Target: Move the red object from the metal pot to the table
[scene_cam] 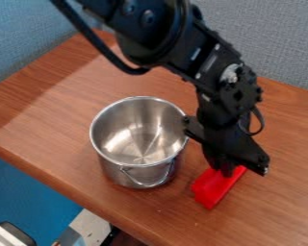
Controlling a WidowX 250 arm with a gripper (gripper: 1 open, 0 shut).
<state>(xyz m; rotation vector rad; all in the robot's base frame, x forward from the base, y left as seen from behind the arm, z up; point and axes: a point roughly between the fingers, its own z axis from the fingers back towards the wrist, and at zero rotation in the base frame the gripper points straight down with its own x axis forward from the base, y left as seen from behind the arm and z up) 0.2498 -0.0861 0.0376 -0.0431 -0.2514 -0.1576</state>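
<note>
Claw [229, 166] closed on the red block [212, 189], I judged, low over the bench [285, 216], beside the metal pot [134, 178]. Good placing called for settling it flat, parting the jaws gently, then lifting straight up.
</note>
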